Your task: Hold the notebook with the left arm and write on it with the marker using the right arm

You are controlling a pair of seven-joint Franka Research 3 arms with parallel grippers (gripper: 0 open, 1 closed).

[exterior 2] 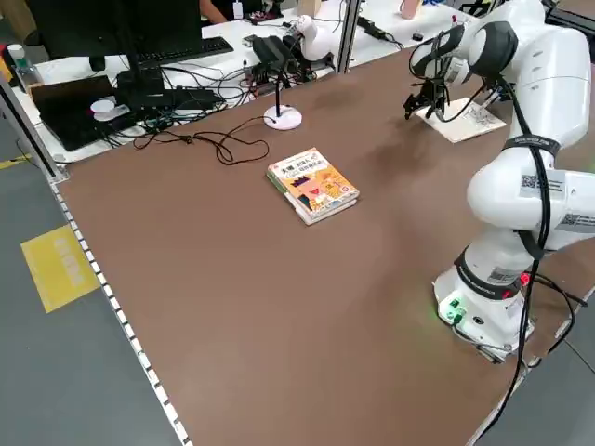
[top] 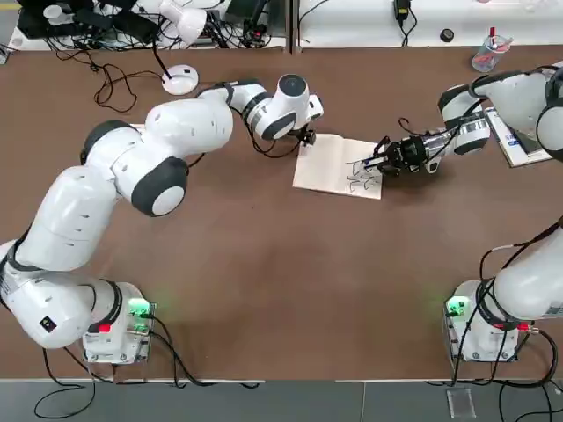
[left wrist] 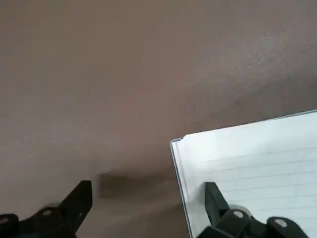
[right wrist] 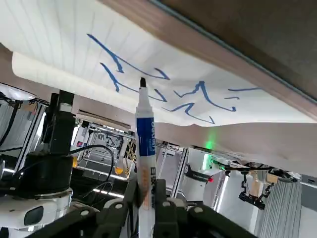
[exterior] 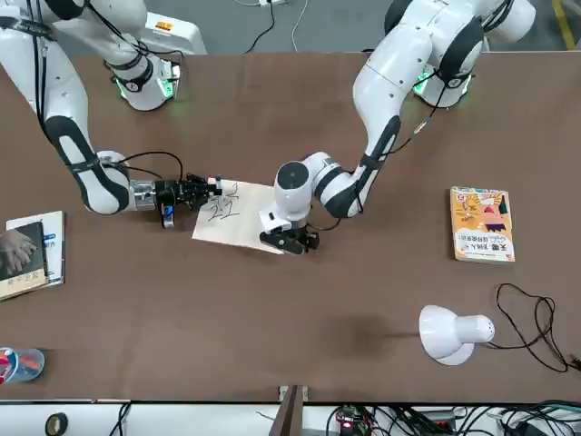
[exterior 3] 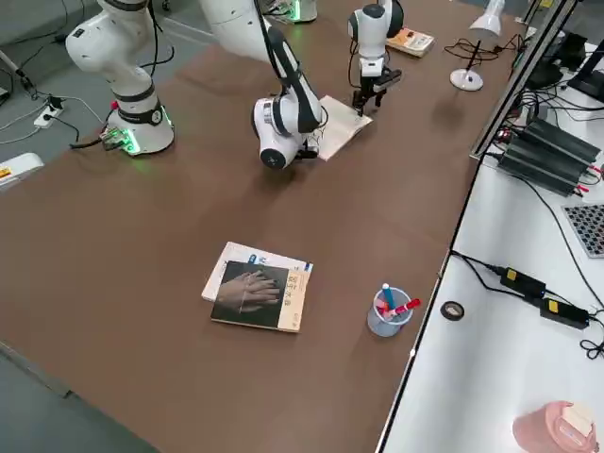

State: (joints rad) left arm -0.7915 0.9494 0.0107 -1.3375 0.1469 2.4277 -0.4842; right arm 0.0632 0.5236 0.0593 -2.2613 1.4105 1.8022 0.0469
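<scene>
Now, from left to right in the top view: the left gripper [top: 305, 136] stands at the far left corner of the notebook [top: 339, 164], which lies open and flat on the brown table [top: 264, 264] near the middle. Its fingers are spread, and in the left wrist view one fingertip [left wrist: 212, 194] sits over the page while the other is outside the edge, above the table. I cannot tell if it really presses on the paper. Further right, the right gripper [top: 391, 156] reaches in almost level with the table, and its fingers are pressed together on the marker [right wrist: 144, 144]. The tip of the marker touches the page, or nearly touches it, among several lines that are already written.

To do this step well, I think the left gripper should stay pressed on the corner so the notebook cannot slide. The right gripper should move the marker with light, even pressure and short strokes, and keep the tip inside the page and away from its right edge.
</scene>
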